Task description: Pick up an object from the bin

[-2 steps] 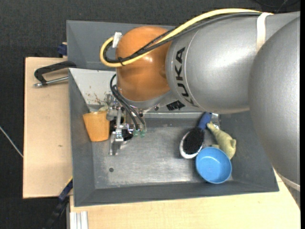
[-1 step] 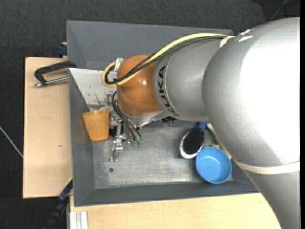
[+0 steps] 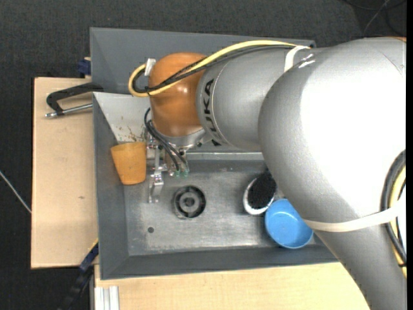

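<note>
One orange cup lies just left of your gripper, long axis running up-down in frame; you cannot tell the gripper's opening.

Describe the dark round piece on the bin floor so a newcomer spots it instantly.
In the grey metal bin, look at the floor between the orange plastic cup on the left and the blue plastic cup on the right. The black round ring lies flat there; unlike the black oval brush to its right, it has a central hollow and no white rim.
</note>
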You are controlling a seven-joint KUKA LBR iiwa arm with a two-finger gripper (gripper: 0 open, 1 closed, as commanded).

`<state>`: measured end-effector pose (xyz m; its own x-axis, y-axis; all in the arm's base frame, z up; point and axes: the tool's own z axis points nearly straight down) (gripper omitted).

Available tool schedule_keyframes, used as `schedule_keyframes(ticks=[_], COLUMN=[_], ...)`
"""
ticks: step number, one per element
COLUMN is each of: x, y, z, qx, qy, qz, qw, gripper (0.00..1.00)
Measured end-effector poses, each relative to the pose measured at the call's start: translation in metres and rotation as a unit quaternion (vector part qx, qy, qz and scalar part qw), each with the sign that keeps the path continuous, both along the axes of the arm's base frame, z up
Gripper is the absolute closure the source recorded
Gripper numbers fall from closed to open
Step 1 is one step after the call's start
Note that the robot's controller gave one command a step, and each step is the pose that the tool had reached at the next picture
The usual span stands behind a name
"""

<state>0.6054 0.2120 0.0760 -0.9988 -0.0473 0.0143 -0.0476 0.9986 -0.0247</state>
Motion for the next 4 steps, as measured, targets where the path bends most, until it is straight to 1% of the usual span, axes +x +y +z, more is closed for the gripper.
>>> schedule_keyframes(ticks=[1,2,3,4], x=[0.003,-0.005,-0.076,-0.076], y=[0.001,0.003,-0.059,-0.058], z=[-0.001,0.102,0.201,0.198], qx=[0.004,0.015,0.014,0.014], qy=[-0.0121,-0.0141,-0.0103,-0.0075], qz=[0.001,-0.006,0.104,0.104], qw=[0.9999,0.9998,0.9944,0.9944], gripper=[1.00,1.00,1.00,0.00])
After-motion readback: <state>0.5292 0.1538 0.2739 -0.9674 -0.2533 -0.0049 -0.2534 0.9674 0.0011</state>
